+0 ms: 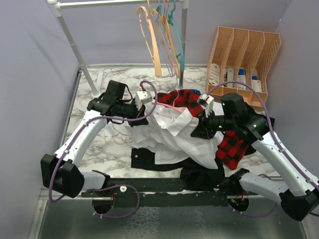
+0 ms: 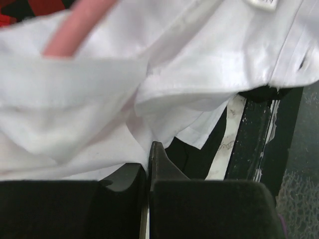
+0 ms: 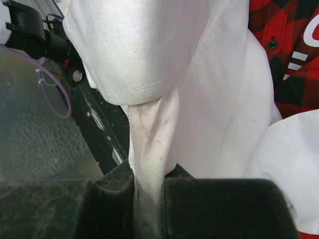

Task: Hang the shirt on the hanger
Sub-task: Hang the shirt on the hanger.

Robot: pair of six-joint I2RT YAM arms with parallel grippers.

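The white shirt (image 1: pixel 174 137) lies bunched in the middle of the table, held up between both grippers. The thin pink hanger (image 1: pixel 169 106) runs along its far edge; in the left wrist view the pink hanger (image 2: pixel 79 25) passes under a fold of the shirt (image 2: pixel 199 59). My left gripper (image 1: pixel 143 118) is at the shirt's left side, its jaws (image 2: pixel 148 154) closed with a thin edge of white fabric between them. My right gripper (image 1: pixel 198 128) is at the shirt's right side, shut (image 3: pixel 149 174) on a gathered strip of the shirt (image 3: pixel 199 99).
A red-and-black plaid shirt (image 1: pixel 232 147) lies under and behind the white one. A black garment (image 1: pixel 199 174) lies at the near edge. A white rack (image 1: pixel 75 47) at the back carries a peach hanger (image 1: pixel 152 35) and a teal hanger (image 1: pixel 177 35). A peach file organizer (image 1: pixel 244 55) stands back right.
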